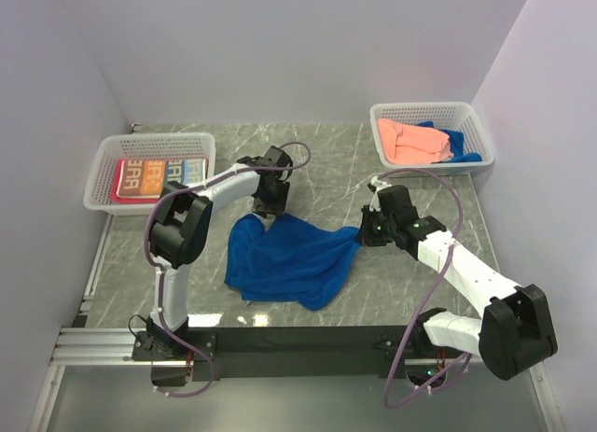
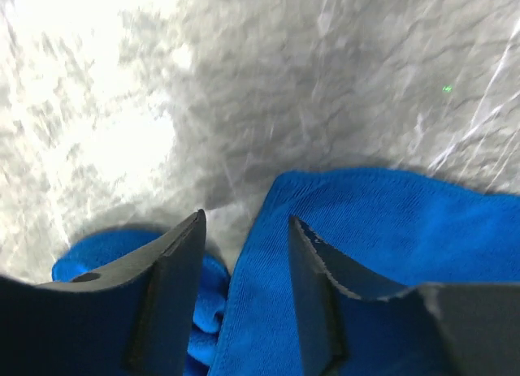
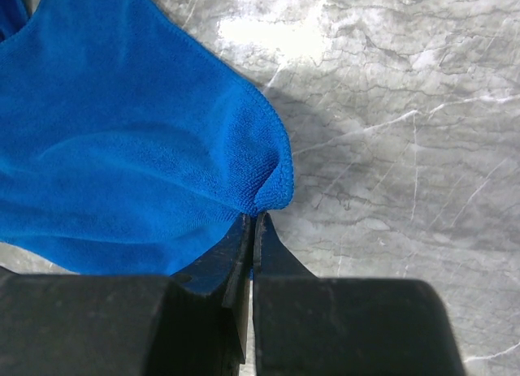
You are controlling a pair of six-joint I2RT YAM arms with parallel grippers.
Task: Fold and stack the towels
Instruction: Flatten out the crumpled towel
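top view: a blue towel lies rumpled in the middle of the marble table, between the two arms. the right gripper is at the towel's right corner and the cloth is drawn out to a point toward it, so this looks like a hold meant to pull that side flat. the left gripper is low over the towel's far left edge, likely placed to take the matching corner. a printed towel lies flat in the left basket, which seems to be the stacking place. a salmon towel and a second blue towel sit loose in the right basket, probably waiting to be folded.

left wrist view: the left gripper has its jaws apart with nothing pinched. the towel's hemmed edge runs up between and under the fingers, with bare marble just beyond. i judge it is lined up on that edge and not gripping it.

right wrist view: the right gripper is closed tight, its jaws pressed together on the very corner of the blue towel. the hem curls over just above the tips. the rest of the cloth spreads left across the marble, so the corner is anchored for spreading.
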